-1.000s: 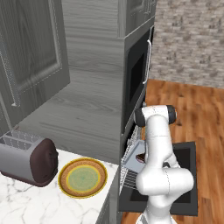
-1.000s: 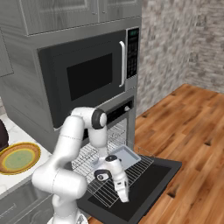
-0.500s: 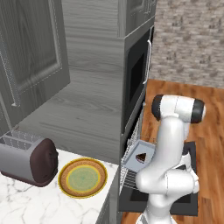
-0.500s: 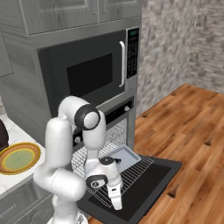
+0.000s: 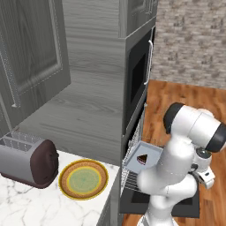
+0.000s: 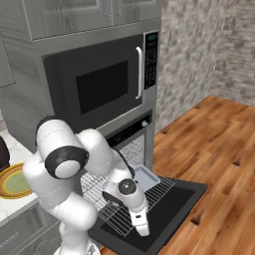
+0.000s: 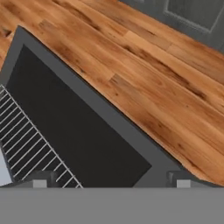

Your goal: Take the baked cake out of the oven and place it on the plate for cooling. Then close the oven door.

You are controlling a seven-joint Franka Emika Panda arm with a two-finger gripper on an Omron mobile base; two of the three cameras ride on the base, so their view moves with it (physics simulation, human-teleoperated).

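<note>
The baked cake [image 5: 142, 159], a small dark wedge, lies on a grey tray [image 5: 145, 152] on the pulled-out wire rack [image 6: 119, 201] of the oven [image 6: 130, 130]. The oven door [image 6: 167, 206] hangs fully open and flat. My gripper [image 6: 143, 232] points down over the door, in front of the rack and above the cake's level and away from it. Seen from the hand, its fingertips [image 7: 41, 179] stand far apart, open, with part of the rack and the door's dark window [image 7: 78, 127] and frame between them. The yellow-rimmed plate [image 5: 84, 179] sits bare on the marble counter, left of the oven.
A toaster [image 5: 28, 161] stands on the counter left of the plate. The microwave [image 6: 102, 82] is built in above the oven. Wooden floor [image 7: 153, 74] spreads beyond the door's edge. My own arm's elbow [image 5: 194, 128] bulks in front of the oven opening.
My arm has folded, its elbow swinging nearer to the cameras, while the gripper has risen higher over the open door. The cake and tray have stayed put.
</note>
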